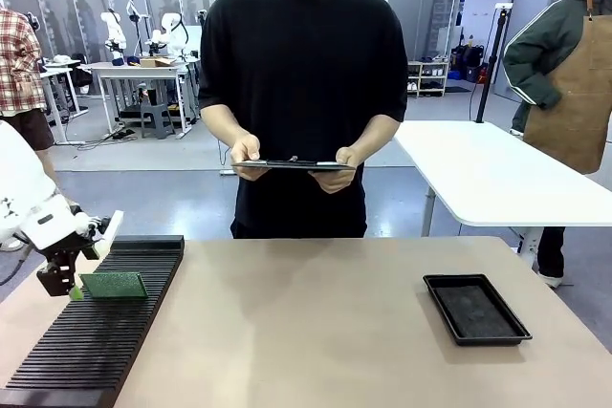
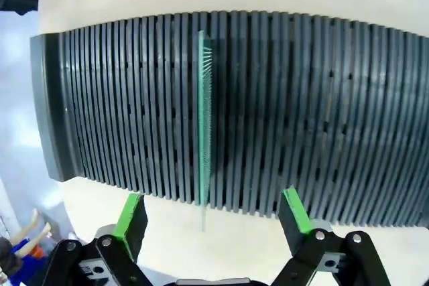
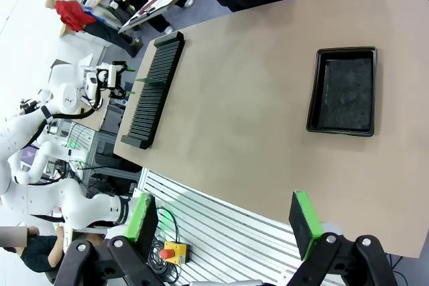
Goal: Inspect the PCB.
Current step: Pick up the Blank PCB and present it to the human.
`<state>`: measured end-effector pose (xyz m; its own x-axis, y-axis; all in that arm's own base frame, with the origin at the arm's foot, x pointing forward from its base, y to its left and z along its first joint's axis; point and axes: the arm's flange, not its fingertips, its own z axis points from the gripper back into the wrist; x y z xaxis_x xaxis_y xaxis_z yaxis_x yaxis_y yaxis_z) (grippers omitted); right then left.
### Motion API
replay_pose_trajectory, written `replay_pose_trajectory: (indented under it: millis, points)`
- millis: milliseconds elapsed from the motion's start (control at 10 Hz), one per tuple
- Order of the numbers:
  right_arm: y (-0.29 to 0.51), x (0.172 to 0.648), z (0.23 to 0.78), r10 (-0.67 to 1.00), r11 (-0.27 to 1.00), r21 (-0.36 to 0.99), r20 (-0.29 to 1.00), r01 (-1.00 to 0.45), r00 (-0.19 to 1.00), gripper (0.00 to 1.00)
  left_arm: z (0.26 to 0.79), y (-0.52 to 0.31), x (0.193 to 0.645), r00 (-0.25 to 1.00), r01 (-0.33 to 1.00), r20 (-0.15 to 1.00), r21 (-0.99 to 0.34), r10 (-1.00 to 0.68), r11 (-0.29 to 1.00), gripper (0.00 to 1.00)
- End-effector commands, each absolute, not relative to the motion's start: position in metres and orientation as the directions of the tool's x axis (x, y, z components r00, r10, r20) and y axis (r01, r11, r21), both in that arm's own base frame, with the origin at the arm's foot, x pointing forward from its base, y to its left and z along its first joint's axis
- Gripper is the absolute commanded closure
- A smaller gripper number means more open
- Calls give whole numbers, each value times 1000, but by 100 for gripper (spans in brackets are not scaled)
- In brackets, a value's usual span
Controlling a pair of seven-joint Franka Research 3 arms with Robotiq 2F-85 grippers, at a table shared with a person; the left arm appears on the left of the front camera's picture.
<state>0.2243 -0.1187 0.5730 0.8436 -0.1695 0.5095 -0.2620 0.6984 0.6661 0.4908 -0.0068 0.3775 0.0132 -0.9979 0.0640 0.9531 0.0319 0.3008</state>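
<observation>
Tan table (image 1: 306, 332) fills the foreground of a workshop room. A black slotted rack (image 1: 105, 332) lies along its left side, with the near corner cut off by the picture's edge. The green board (image 1: 113, 285) stands on edge in one of the rack's slots, toward the far end. From the left wrist camera it is seen edge-on as a thin strip, so its face cannot be read there.

The left claw (image 1: 69, 284) hangs at the rack's outer side, just beside the board's end. From the front it is hard to tell whether a pad touches the board. The wrist camera shows its fingers (image 2: 131, 213) spread wide, with the board's end between them and clear of both pads, so it grips nothing.

The right claw (image 3: 224, 222) hangs high over the table's near edge, also spread wide and empty. Below it a shallow black tray (image 3: 342, 92) sits on the right side of the table, its dark floor too dim to make out.

At the far side a person (image 1: 304, 74) holds a clipboard (image 1: 292, 165) flat in both hands. It is seen almost edge-on, so its top is hidden.
</observation>
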Motion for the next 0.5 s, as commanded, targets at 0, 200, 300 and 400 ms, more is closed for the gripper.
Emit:
replay_pose_trajectory:
  millis: [0, 200, 300, 400]
  points:
    - [-117, 224, 571, -160, 696, 664, 515, -274, 842, 0, 363, -4, 515, 24, 945, 75, 325, -997, 47, 0]
    - [-117, 224, 571, -160, 696, 664, 515, -274, 842, 0, 352, -4, 525, 24, 952, 65, 305, -998, 43, 0]
    - [-117, 224, 571, -160, 696, 664, 515, -274, 842, 0, 351, -4, 526, 18, 951, 55, 307, -998, 35, 21]
    - [-117, 224, 571, -160, 696, 664, 515, -274, 842, 0, 352, -3, 526, 15, 954, 52, 297, -999, 30, 59]
